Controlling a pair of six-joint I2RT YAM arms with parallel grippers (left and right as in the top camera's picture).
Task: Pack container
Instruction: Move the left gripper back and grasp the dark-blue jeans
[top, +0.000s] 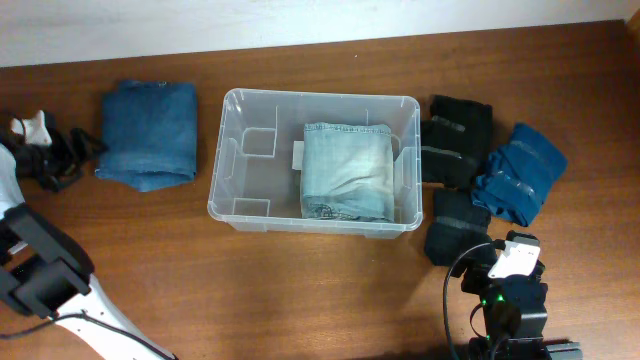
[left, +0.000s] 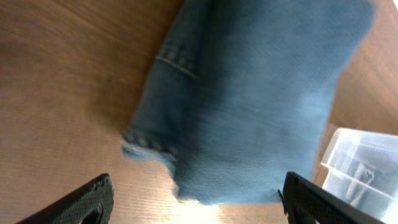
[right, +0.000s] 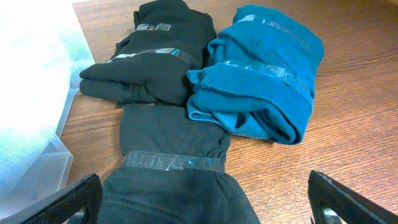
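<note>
The container (top: 255, 175) sits mid-table with its long axis running left to right. It is a clear, rigid plastic bin with rounded corners and a rolled rim. A folded pair of pale, washed-out jeans (top: 347, 170) fills its right half, and the left half is bare floor (a white label shows through beside the jeans).

Just off the bin's left end lies a folded dark-blue denim piece (left: 261, 93), thick and soft-edged with a frayed hem. In the left wrist view it lies straight ahead of the left gripper (left: 199, 202), whose jaws stand wide apart and hold nothing. A corner of the bin shows beyond the denim's far side.

Beside the bin's right end lie three taped bundles of soft knit on the wooden table (top: 300, 290). They are a teal bundle (right: 261, 81), a far black bundle (right: 155, 62), and a near black bundle (right: 174, 155) directly ahead of the right gripper (right: 211, 199), which is also spread open and empty.

The left arm looks better placed for the empty half, since its denim lies on that side.
</note>
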